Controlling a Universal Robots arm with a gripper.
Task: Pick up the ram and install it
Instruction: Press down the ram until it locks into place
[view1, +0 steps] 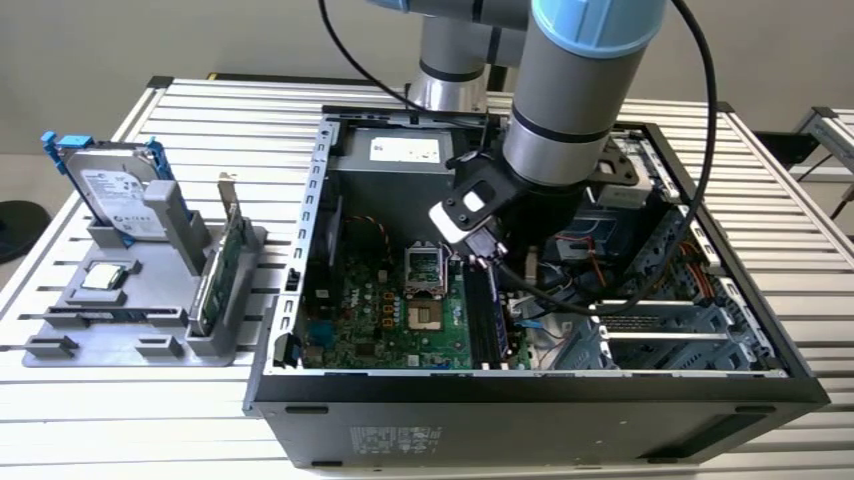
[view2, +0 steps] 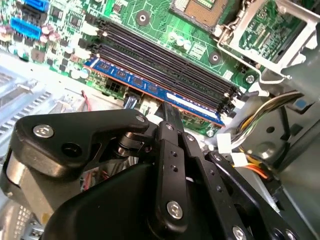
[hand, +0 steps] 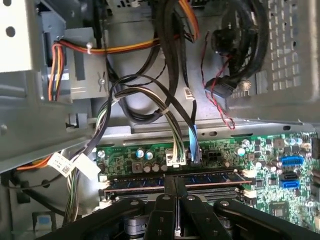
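Cables looped from the arm down into the open computer case (view1: 747, 345) in the exterior view, where the case lay on its side on the slatted bench (view1: 187, 110), nearer the bench's edge at the exterior view's right. The gripper (view1: 491, 262) reached inside the case, just above the strip of memory slots beside the green motherboard (view1: 380, 310). A grey holder (view1: 134, 320) stood on the bench near the edge at the exterior view's left, carrying a silver hard drive (view1: 114, 190) with blue rails, upright, and a green expansion card (view1: 227, 265) standing on edge. A processor chip (view1: 104, 280) lay flat on the holder's near part.

In the second wrist view, the gripper (view2: 167, 112) had its fingers (view2: 172, 120) drawn together on the top edge of the ram (view2: 150, 86), a long dark-blue stick with a white label. The ram stood in the outermost memory slot (view2: 165, 65), the one nearest the motherboard's edge, with empty black slots lying parallel beside it. A bare processor socket (view2: 200, 7) sat beyond those slots.

In the first wrist view, the gripper (hand: 175, 187) was clenched on the middle of the ram (hand: 210, 178), which ran level along the motherboard's (hand: 260, 155) edge between white slot latches (hand: 246, 173). Bundled wires (hand: 172, 135) plugged into connectors just behind it, and the metal case wall (hand: 295, 60) rose beyond.
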